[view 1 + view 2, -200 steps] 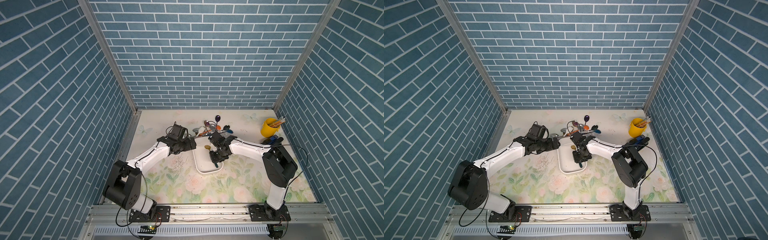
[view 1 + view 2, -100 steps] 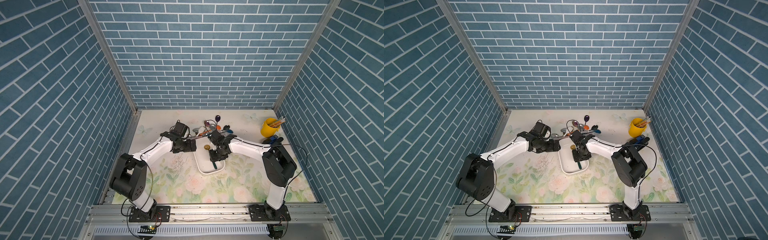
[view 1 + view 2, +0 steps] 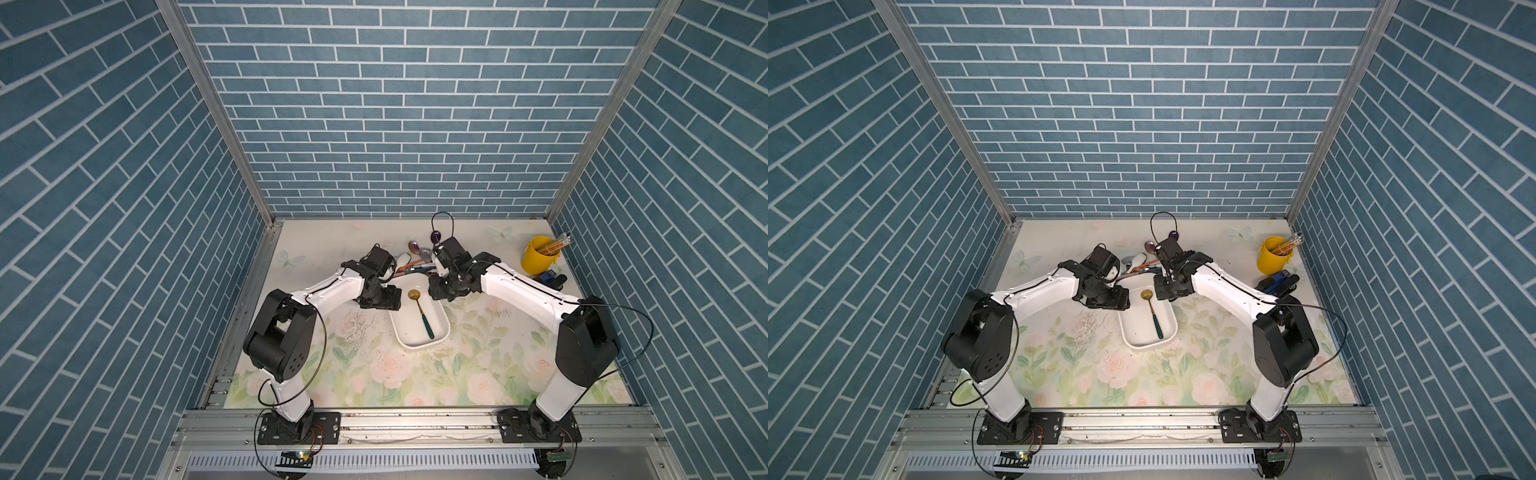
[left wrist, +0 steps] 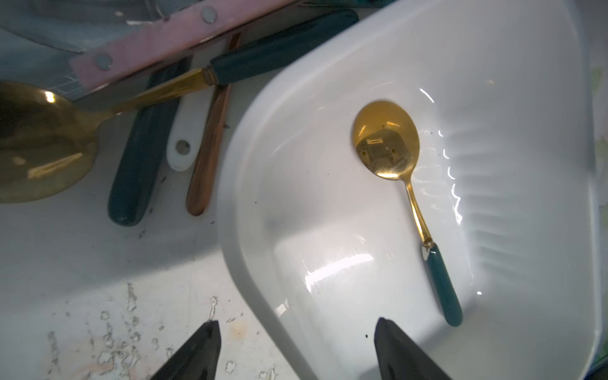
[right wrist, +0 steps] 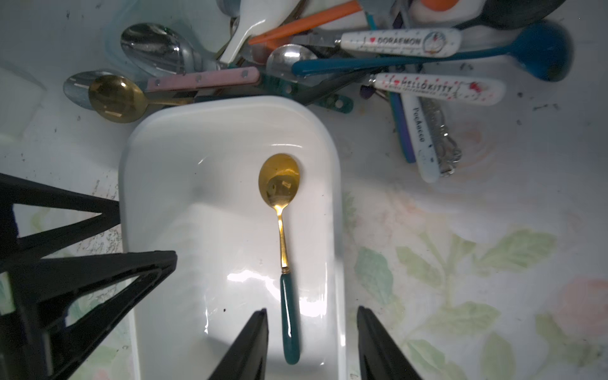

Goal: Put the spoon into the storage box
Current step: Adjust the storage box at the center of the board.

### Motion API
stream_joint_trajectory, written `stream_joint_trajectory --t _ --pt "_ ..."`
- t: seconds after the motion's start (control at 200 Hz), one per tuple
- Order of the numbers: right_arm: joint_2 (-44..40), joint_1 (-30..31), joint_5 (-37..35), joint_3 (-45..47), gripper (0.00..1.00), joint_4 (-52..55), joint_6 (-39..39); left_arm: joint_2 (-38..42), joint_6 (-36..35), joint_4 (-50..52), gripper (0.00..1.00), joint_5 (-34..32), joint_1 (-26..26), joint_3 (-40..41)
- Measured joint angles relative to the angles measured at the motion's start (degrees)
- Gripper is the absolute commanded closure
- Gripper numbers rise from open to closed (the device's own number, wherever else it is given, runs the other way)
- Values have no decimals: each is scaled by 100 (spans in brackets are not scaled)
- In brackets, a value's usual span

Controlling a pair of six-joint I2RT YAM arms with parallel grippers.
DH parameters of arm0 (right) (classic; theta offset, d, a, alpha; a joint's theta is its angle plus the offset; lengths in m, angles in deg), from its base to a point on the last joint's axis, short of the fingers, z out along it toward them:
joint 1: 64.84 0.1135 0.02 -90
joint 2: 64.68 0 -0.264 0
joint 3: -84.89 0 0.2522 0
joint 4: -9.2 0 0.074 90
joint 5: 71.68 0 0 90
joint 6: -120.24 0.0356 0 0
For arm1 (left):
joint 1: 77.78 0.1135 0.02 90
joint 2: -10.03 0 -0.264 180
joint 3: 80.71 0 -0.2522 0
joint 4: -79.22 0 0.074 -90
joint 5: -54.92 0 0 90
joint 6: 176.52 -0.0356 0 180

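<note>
Right wrist view: spoon [image 5: 283, 256] lies flat on the floor of the storage box [image 5: 227, 112], gold bowl toward the box's far end, green handle toward the near end, nearer the box's right wall. A second ago the right gripper [image 5: 312, 311] carried it over the box. Now the jaws are partly parted and empty, the handle loose below them. Left gripper [image 4: 297, 322] has closed in on the box's left wall and straddles it, jaws wide, clamping nothing. Cutlery pile [image 5: 362, 62] sits just beyond the box's far end. Judgement: release done, this spoon delivered.
</note>
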Motion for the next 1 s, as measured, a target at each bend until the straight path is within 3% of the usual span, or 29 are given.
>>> stream_joint_trajectory --t 0.46,0.705,1.0 --pt "-317 -1377 -170 188 51 -46 -503 -302 -74 44 24 249 -323 -334" --pt "393 -1633 -76 -221 51 -144 -769 -442 -81 55 25 328 -354 -492" --pt "1226 -1738 144 -1204 51 -291 -868 -424 -214 356 17 282 -361 -715"
